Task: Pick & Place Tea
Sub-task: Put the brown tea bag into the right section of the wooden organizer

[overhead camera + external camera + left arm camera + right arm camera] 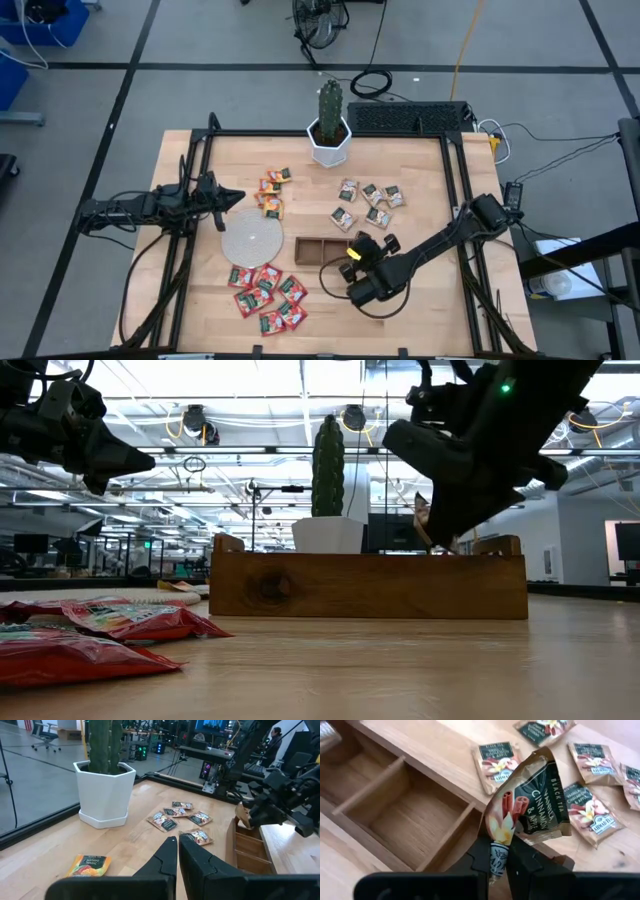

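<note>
We see the right gripper (501,851) clenched on a whitish tea sachet (530,800) above the tray (395,795); the left gripper (177,851) waits closed, holding nothing.

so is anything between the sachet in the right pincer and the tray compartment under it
Nothing visible: the right pincer holds the whitish dark-print tea sachet just above the long brown wooden tray, whose nearest compartment looks empty.
</note>
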`<action>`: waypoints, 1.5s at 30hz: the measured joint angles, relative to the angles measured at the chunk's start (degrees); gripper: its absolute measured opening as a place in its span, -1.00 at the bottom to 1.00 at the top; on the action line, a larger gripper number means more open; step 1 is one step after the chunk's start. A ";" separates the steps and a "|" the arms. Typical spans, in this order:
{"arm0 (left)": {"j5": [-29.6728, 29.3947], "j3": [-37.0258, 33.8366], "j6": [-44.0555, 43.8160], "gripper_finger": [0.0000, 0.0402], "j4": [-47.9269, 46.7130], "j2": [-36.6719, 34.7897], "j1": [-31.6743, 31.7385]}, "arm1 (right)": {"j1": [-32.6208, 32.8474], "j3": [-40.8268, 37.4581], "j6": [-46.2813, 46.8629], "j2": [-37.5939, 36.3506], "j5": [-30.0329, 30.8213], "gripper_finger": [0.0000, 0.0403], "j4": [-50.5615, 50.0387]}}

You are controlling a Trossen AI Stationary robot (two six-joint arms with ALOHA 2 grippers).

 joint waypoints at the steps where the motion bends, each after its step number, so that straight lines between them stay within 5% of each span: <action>1: 0.00 -0.02 0.00 -0.89 -0.01 0.01 0.00 | -0.15 -0.04 -0.41 0.00 -0.32 -0.87 0.03; 9: -0.01 0.00 0.00 -0.89 0.01 0.02 0.00 | -1.81 -0.04 -2.07 0.00 -2.73 -0.53 -0.94; 30: 0.00 0.00 0.00 -0.89 -0.02 0.00 0.00 | -2.58 -0.08 -5.08 0.00 -7.10 -0.47 -0.33; 45: 0.01 -0.01 0.00 -0.89 -0.01 0.01 0.00 | -4.62 -0.08 -6.47 0.00 -6.95 -0.06 0.07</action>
